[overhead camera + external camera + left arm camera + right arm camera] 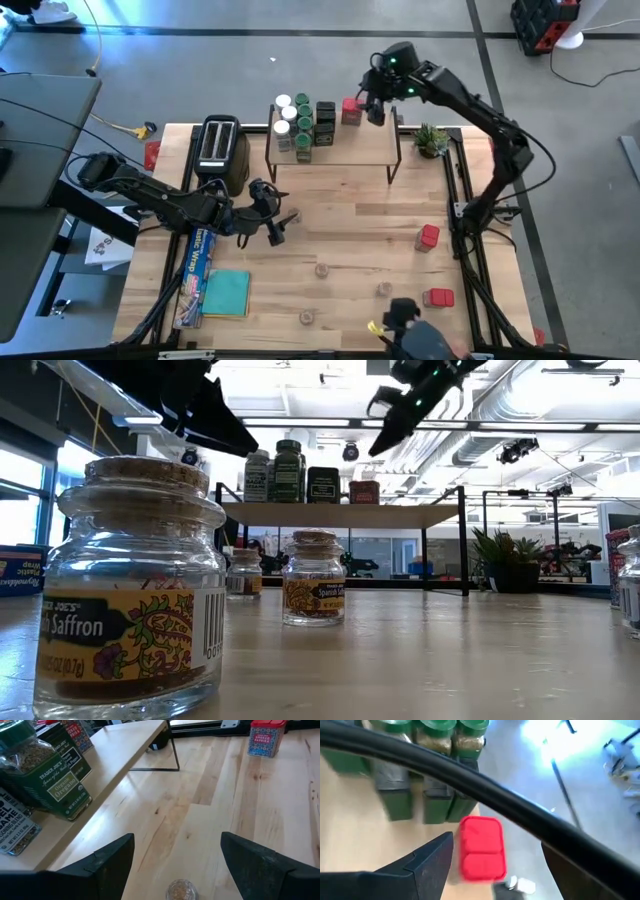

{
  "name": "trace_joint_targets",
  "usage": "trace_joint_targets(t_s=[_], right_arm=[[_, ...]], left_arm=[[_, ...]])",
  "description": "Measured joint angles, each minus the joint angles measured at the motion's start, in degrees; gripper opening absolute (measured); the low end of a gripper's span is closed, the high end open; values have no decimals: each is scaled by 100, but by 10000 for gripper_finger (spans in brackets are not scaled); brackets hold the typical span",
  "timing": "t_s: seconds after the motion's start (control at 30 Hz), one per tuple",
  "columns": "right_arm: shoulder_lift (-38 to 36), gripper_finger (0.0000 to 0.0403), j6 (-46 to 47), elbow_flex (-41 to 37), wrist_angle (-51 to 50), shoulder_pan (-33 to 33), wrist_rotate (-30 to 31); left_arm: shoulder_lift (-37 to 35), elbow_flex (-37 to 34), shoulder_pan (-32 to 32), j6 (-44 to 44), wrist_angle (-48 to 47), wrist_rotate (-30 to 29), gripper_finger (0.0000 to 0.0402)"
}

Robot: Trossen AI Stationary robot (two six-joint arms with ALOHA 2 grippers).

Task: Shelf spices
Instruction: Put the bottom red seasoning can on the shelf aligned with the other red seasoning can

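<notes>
The shelf (335,148) stands at the table's far side. On the left of its wooden top are white-lidded jars (283,106), green-lidded jars (302,112) and black boxes (325,116). A red tin (482,849) rests near the top's far edge (350,110). My right gripper (375,106) hovers open just above and beside that tin, without touching it. My left gripper (275,226) is open over the table in front of the shelf. A tiny cork-topped jar (180,890) stands on the table between and beyond its fingers. More small jars (313,578) stand on the table.
A black toaster (220,150) stands left of the shelf, a potted plant (432,140) to its right. The blue foil box (195,270) and teal cloth (228,292) lie near left. Red tins (428,237) (438,297) and small jars (322,270) (384,289) dot the near table. A black cable (485,790) crosses the right wrist view.
</notes>
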Motion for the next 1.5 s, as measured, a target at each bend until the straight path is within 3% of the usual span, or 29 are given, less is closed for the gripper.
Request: trace_joint_targets(t_s=[0.13,0.27,0.4,0.53,0.67,1.07,1.2,1.37,1.5], right_arm=[[-284,295,342,-66,-566,-7,-102],[-259,269,622,-529,-713,-5,487],[-248,213,915,-1284,15,-42,916],[-248,146,1233,-1887,871,-86,957],[-248,105,1364,-2204,1503,-86,971],[-192,94,1510,-2275,2114,-84,1086],[-654,94,1556,-2284,1814,2,1315],[-1818,94,1556,-2277,757,682,1383],[-2478,93,1618,-2262,-245,2355,2156]], left_arm=[[0,1,-9,-50,-2,-2,294],[0,0,-9,-49,-7,-1,294],[0,0,-9,-49,-2,-2,294],[0,1,-7,-49,-2,-2,294],[0,0,-7,-52,-1,-2,294],[0,0,-7,-126,2,-2,294],[0,0,-14,-203,0,-2,294],[0,2,-32,-204,0,-5,294],[1,0,-44,-199,0,-149,294]])
